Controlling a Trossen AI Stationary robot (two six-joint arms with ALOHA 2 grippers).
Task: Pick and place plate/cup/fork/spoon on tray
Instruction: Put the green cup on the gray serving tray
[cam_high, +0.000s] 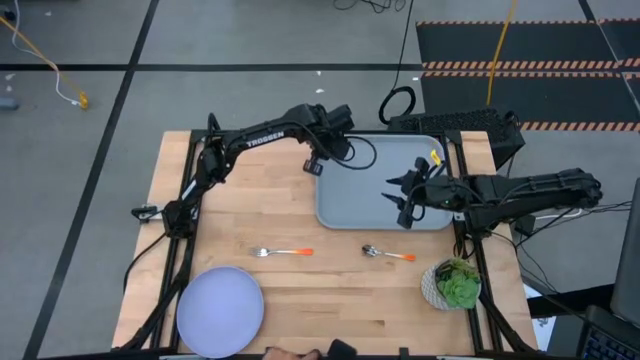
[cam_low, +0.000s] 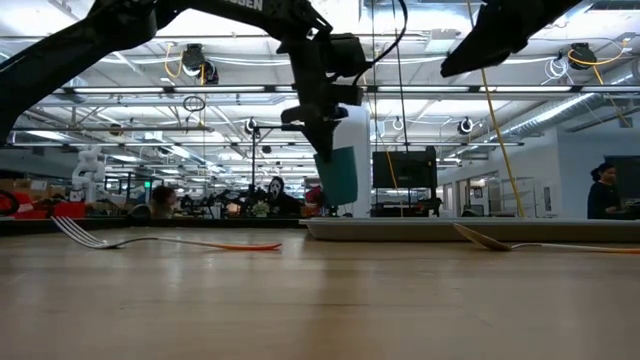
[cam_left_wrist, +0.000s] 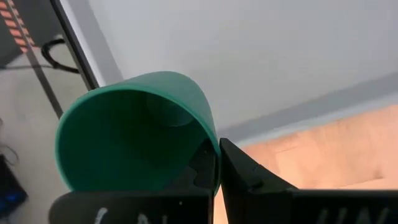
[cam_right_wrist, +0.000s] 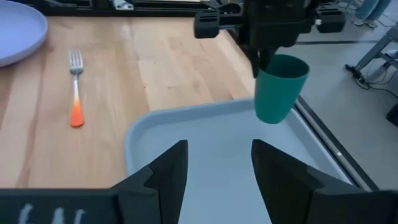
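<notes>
Cup (cam_right_wrist: 280, 88): dark green, clamped by its rim in the left gripper (cam_right_wrist: 264, 59), hanging upright above the tray's far-left corner, clear of its floor. Tray (cam_high: 360, 200): grey-blue, at the table's far side. Right gripper (cam_high: 404, 192): fingers spread, holding nothing, over the tray's right half. Fork (cam_high: 281, 252) and spoon (cam_high: 387, 254): on the wood before the tray, well apart. Plate (cam_high: 220, 310): lavender-blue, near-left corner of the table.

A white bowl of green leafy stuff (cam_high: 455, 284) sits near the table's (cam_high: 340, 300) front right corner. A keyboard (cam_high: 450, 122) lies past the far edge.
</notes>
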